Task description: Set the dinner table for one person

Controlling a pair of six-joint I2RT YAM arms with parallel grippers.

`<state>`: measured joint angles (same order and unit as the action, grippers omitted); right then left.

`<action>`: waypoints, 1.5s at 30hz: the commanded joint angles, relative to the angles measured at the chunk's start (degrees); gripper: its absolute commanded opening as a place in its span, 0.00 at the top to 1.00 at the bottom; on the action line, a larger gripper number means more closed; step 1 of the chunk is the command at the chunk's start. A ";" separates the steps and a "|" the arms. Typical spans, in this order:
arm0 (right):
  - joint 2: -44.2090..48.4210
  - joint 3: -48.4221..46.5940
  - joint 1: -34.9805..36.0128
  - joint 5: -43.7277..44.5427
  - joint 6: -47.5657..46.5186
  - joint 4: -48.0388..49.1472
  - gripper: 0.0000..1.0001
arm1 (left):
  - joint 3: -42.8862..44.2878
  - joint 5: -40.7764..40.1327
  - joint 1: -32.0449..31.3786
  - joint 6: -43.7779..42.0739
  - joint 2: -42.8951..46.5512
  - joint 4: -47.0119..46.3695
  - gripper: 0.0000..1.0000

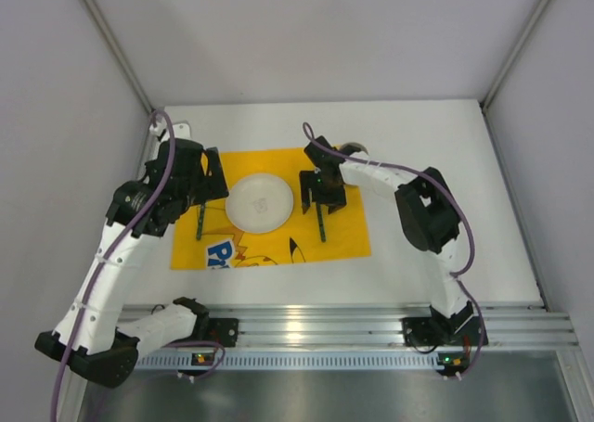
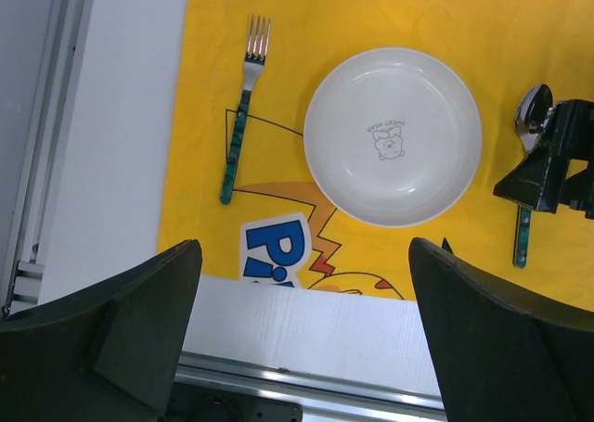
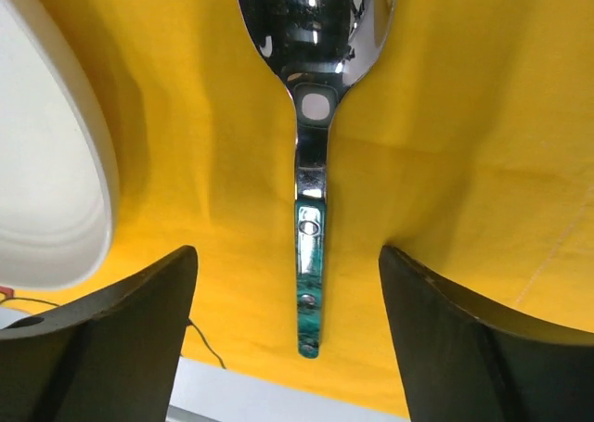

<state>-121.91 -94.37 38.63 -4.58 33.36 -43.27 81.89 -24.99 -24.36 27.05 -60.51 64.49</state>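
Directly beneath the right gripper (image 3: 286,264), jaws apart and holding nothing, the spoon (image 3: 311,209) lies free on the yellow mat (image 3: 445,162) beside the plate (image 3: 46,162). Drift sideways on the lift and a jaw could clip the handle or snag the mat, skewing the setting across the white table (image 1: 436,153) underneath.

Right wrist view clips your spoon (image 3: 311,190) bowl at the top edge and the plate (image 3: 42,162) at left. From above, right gripper (image 1: 323,199) hides the spoon's bowl from you.
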 commanded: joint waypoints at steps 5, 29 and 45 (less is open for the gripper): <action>14.29 0.76 1.62 2.38 -2.16 -1.73 0.17 | 2.84 1.00 0.10 -0.94 -3.73 -4.54 0.01; 91.59 55.35 10.50 20.74 4.78 14.01 0.00 | -46.01 -3.66 0.10 0.91 35.26 -43.65 0.01; 83.23 49.97 10.50 20.06 0.05 9.42 0.00 | -44.89 -6.39 0.01 -6.92 34.59 -38.03 0.01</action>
<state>-40.38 -42.39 49.28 15.75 35.64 -35.07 35.42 -30.96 -24.36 22.57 -24.53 29.93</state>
